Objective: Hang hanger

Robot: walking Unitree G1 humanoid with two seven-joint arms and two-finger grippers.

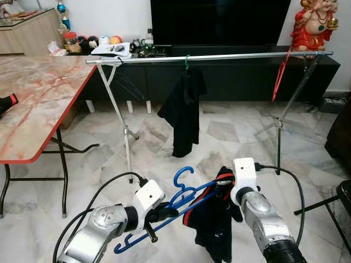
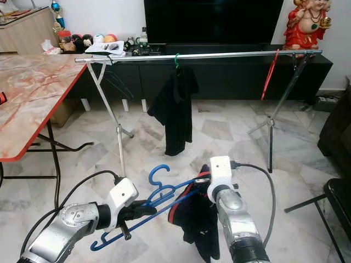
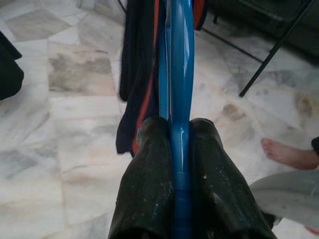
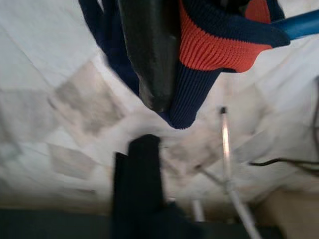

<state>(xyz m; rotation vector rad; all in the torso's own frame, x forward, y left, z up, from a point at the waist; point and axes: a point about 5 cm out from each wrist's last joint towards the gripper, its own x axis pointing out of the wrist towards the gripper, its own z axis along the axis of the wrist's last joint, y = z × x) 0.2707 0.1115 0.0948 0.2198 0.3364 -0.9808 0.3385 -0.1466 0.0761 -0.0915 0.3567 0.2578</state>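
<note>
Holding low over the floor: left gripper (image 1: pixel 159 211) fingers clamped on blue hanger (image 1: pixel 184 197); right gripper (image 1: pixel 226 181) pinched its navy garment (image 1: pixel 214 230). Clothes rail (image 1: pixel 219 56) well ahead, hanging undone.

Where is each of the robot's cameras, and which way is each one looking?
Left eye view: on the head, looking forward and down at the clothes rail; both silver arms show, holding a blue hanger with a dark garment.
Right eye view: beside it, same scene.
Left wrist view: along the left end effector, fingers shut on the hanger over marble floor.
Right wrist view: along the right end effector, at the garment's red-trimmed knit.
Shared: hanger and garment appear in every view.
</note>
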